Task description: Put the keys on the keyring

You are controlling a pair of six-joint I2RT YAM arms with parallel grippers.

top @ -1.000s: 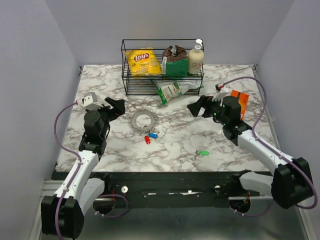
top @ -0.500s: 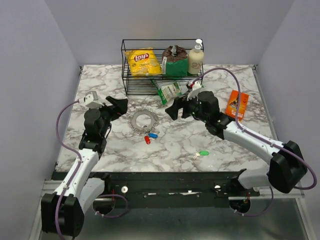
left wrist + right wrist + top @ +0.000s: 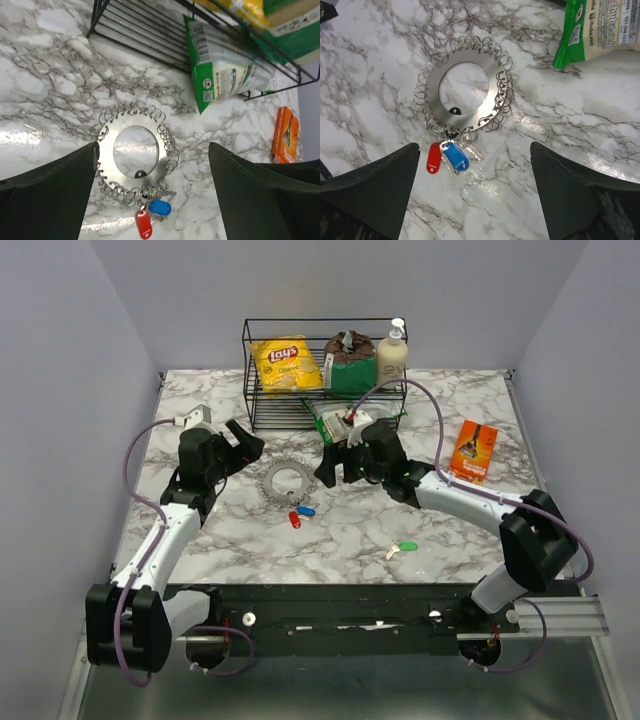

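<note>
Two wide-open, empty claws, left gripper (image 3: 249, 443) and right gripper (image 3: 326, 466), crowd the keyring (image 3: 288, 480) and might collide, with the green key (image 3: 405, 548) stranded well apart.

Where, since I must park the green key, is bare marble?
Free: near edge left of the green key; far-left corner beside the rack. Crowded: around the keyring, between left gripper and right gripper.

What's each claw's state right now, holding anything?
Left claw: open, holding nothing.
Right claw: open, holding nothing.
</note>
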